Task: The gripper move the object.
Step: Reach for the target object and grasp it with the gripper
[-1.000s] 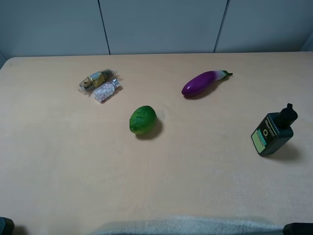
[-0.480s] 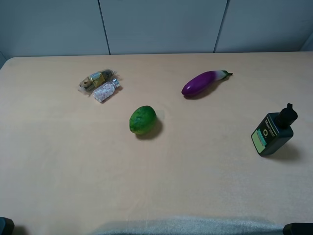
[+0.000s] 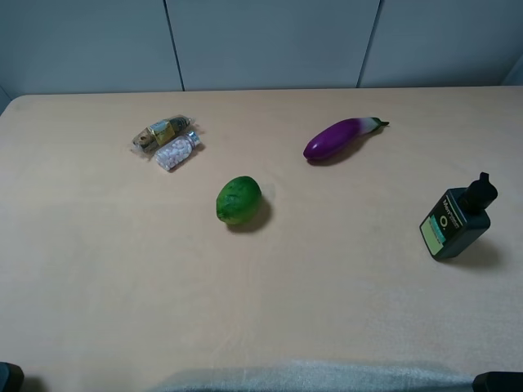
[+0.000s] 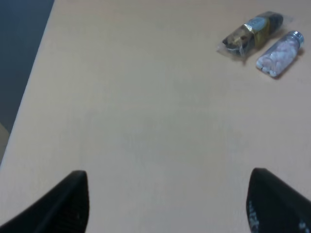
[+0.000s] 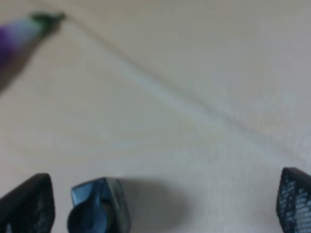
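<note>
The dark green-black bottle [image 3: 454, 222] with a black cap and a light green label stands upright at the right side of the table. In the right wrist view its cap and top [image 5: 99, 208] show between the fingers, close to one of them. My right gripper [image 5: 165, 194] is open, with the bottle's top below the jaws and nothing gripped. My left gripper [image 4: 168, 194] is open and empty over bare table at the left. Neither claw shows in the exterior high view.
A purple eggplant [image 3: 339, 137] lies at the back, right of centre, and its tip shows in the right wrist view [image 5: 22, 30]. A green lime [image 3: 239, 199] sits mid-table. Two small packets [image 3: 168, 140] lie back left, and also show in the left wrist view [image 4: 262, 41]. A grey cloth [image 3: 319, 376] lies at the front edge.
</note>
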`<state>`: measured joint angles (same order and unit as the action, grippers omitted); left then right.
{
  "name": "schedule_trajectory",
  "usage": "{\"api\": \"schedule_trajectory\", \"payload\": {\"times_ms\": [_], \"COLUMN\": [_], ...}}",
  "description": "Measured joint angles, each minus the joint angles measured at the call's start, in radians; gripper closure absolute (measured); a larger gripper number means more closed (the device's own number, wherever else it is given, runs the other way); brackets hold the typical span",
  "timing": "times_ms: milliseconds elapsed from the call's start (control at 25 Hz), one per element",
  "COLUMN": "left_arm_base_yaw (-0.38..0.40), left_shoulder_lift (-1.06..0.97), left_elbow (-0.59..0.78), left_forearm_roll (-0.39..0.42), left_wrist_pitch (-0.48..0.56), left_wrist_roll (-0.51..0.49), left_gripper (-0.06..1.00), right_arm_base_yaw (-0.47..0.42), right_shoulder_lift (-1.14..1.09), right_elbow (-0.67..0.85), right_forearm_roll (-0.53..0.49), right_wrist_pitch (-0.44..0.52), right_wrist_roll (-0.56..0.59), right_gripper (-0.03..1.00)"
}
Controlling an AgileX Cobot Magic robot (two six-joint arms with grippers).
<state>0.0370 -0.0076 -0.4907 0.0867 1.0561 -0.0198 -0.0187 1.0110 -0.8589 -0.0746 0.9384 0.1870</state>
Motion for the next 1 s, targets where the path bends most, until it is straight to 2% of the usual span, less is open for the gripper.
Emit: {"api": "schedule_trajectory", "payload": {"times_ms": [480,840,1000], "left_arm_base_yaw": [0.0,0.0,0.0], "left_shoulder_lift": [0.0,0.0,0.0], "left_elbow": [0.0,0.0,0.0], "left_forearm_roll": [0.0,0.0,0.002], "left_wrist_pitch": [0.0,0.0,0.0], "left_wrist_roll": [0.0,0.0,0.0], "left_gripper": [0.21,0.21,0.21], "right_arm_base_yaw": [0.004,0.161,0.201], "right_shoulder_lift": [0.258,0.267,0.267], "right_elbow": [0.0,0.0,0.0], "right_forearm_roll": [0.024,0.058,0.081], "right_wrist_pitch": [0.013,0.019,0.019], "right_wrist_roll": [0.0,-0.001,-0.001], "right_gripper": [0.27,0.27,0.27]}}
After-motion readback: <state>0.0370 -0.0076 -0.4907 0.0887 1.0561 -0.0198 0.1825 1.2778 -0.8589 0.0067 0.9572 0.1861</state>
